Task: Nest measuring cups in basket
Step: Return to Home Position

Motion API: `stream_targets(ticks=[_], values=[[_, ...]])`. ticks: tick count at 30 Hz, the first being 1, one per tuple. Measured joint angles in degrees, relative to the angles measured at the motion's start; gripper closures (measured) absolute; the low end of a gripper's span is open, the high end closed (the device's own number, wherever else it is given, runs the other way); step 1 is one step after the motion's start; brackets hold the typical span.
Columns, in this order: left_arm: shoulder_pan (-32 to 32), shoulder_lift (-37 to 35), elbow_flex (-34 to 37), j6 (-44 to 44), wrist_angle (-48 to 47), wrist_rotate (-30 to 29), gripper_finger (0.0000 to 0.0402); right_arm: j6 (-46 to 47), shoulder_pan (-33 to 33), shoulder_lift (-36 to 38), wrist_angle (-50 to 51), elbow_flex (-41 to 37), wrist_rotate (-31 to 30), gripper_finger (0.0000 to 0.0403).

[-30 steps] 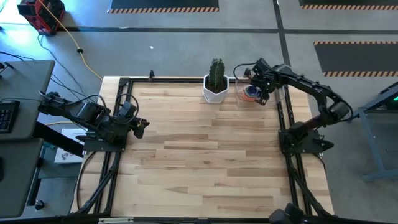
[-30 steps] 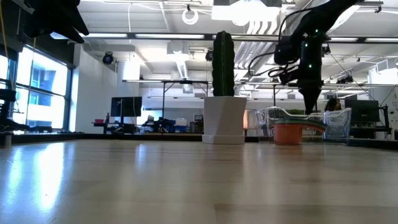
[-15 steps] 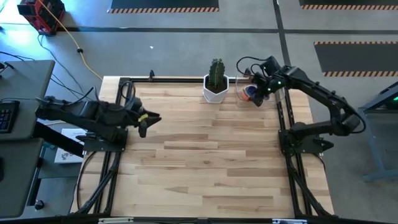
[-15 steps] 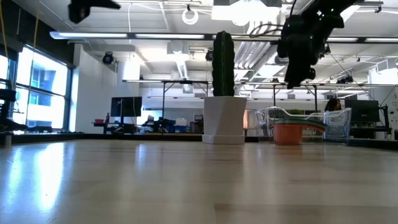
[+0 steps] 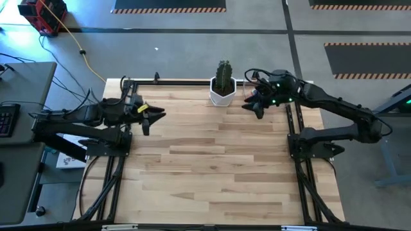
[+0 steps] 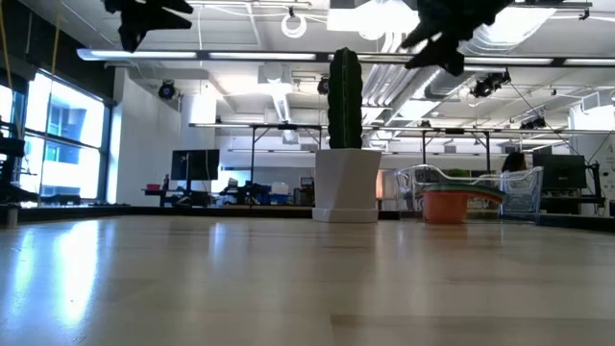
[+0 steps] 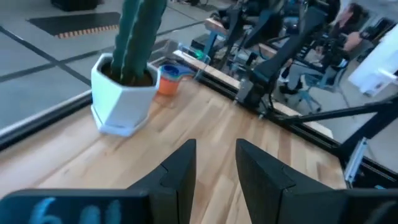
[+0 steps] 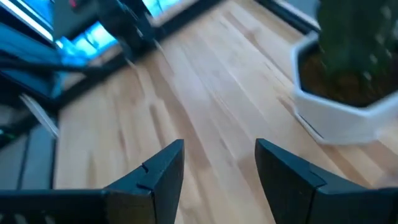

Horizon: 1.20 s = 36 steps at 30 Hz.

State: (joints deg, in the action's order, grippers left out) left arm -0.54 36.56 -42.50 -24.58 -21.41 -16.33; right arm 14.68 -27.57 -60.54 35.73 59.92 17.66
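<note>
Holds nothing in the right gripper, released and raised just beside the basket with the nested measuring cups inside; same for the left gripper, well apart, probably for going home.

Light wooden table of long planks, bordered by a black frame along the far edge and both sides. At the far edge, near the middle: white pot with a green cactus, standing upright. Just beside the pot, toward the right arm's side, with a narrow gap visible from table height: clear basket, resting flat on the wood. Inside the basket: nested measuring cups, orange-red one at the bottom.
</note>
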Motion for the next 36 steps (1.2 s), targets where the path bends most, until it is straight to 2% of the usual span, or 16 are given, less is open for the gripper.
stream_targets(ticks=[4,8,16,22,27,31,36], values=[[0.4,-7.3,7.3,-0.1,5.7,0.1,0.0298,5.2,4.4,0.8,-4.9,0.0,-1.2,0.0215],[1.2,-13.9,14.4,4.2,12.6,0.2,0.0298,11.8,8.0,1.0,-7.3,0.0,-3.1,0.0215],[3.1,-24.5,24.3,8.1,17.1,3.4,0.0298,19.7,14.0,1.0,-9.5,0.0,-8.1,0.0215],[3.7,-31.4,29.4,8.8,17.0,4.1,0.0298,20.0,17.4,1.0,-13.7,0.0,-14.0,0.0215],[3.7,-36.5,34.2,9.8,18.0,6.5,0.0298,20.0,18.4,1.0,-14.6,0.0,-14.5,0.0215],[3.7,-36.1,37.0,9.7,19.1,6.8,0.0298,19.4,18.6,1.0,-14.7,0.0,-14.5,0.0215],[3.7,-36.3,39.9,8.8,19.9,6.8,0.0298,13.3,18.6,1.3,-14.7,0.0,-12.9,0.0215]])
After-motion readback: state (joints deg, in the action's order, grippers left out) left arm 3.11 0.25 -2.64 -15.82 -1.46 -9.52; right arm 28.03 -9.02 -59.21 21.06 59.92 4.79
